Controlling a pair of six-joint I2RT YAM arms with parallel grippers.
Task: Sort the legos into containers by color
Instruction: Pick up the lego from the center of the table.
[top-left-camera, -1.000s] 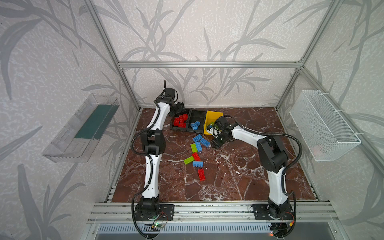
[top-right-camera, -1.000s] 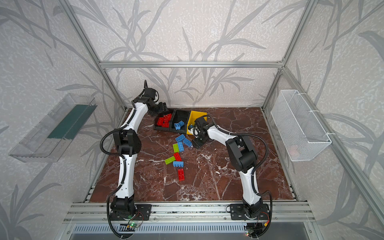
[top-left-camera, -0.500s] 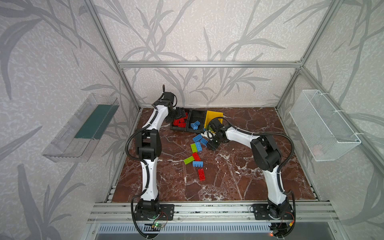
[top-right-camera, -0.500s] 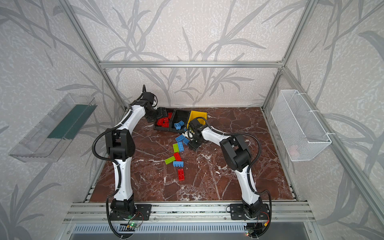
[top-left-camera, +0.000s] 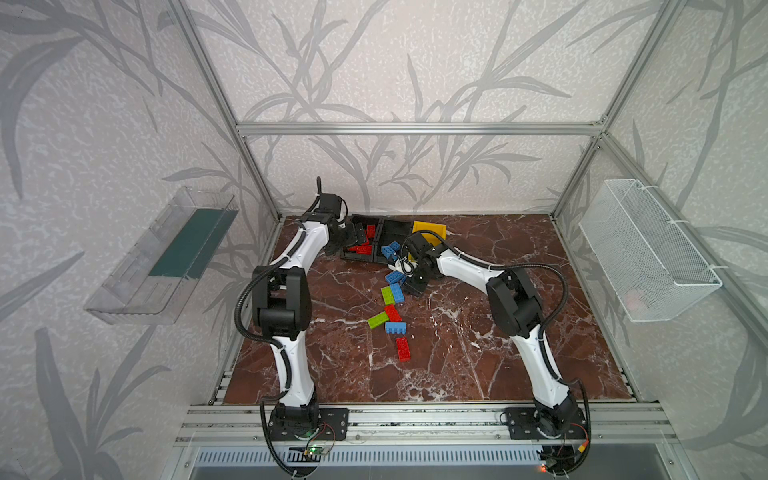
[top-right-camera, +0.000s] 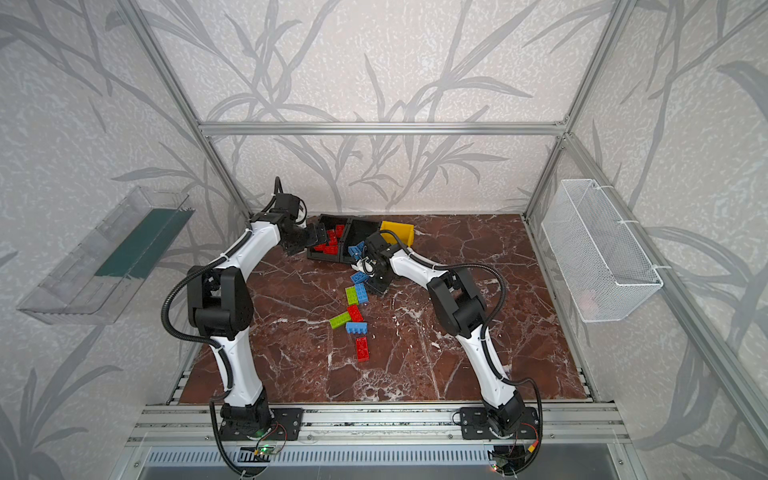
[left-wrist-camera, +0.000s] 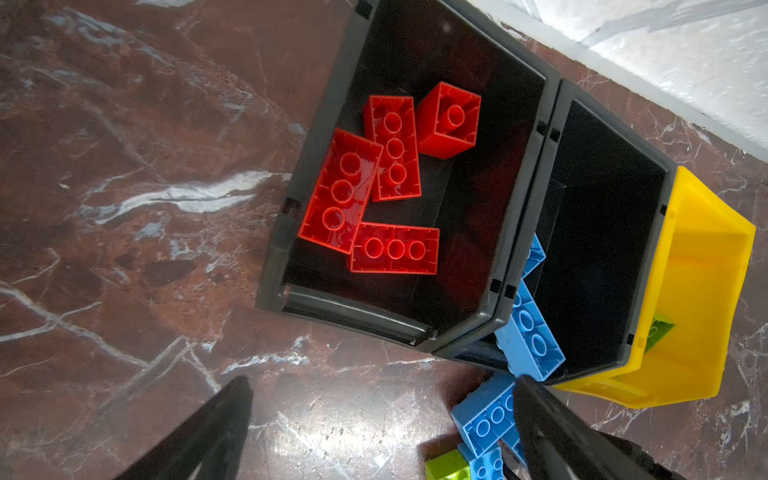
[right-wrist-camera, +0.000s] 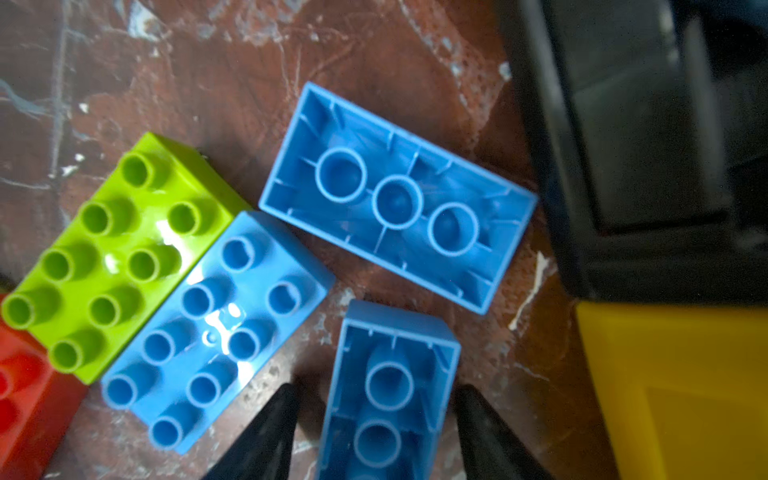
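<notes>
In the right wrist view my right gripper (right-wrist-camera: 378, 387) is open. Its fingers stand either side of an upside-down blue lego (right-wrist-camera: 390, 374) on the floor, with a narrow gap on each side. Beside it lie another upside-down blue lego (right-wrist-camera: 399, 199), a studs-up blue one (right-wrist-camera: 216, 328) and a green one (right-wrist-camera: 120, 253). My left gripper (left-wrist-camera: 382, 380) is wide open and holds nothing. It hovers over bare floor in front of the black container (left-wrist-camera: 272, 266), which holds several red legos (left-wrist-camera: 395, 249). The second black container (top-left-camera: 395, 226) holds blue legos (top-left-camera: 390, 249). The yellow container (top-left-camera: 430, 228) holds a green one (left-wrist-camera: 658, 332).
More loose legos lie mid-floor in both top views: green (top-left-camera: 377, 320), red (top-left-camera: 392, 312), blue (top-left-camera: 395, 328) and red (top-left-camera: 403, 348). A clear tray (top-left-camera: 166, 257) hangs on the left wall and a white mesh basket (top-left-camera: 648, 253) on the right wall.
My right gripper has moved left from the yellow container to the blue legos, and its jaws have narrowed around one. My left arm has drawn back a little from the red-filled container.
</notes>
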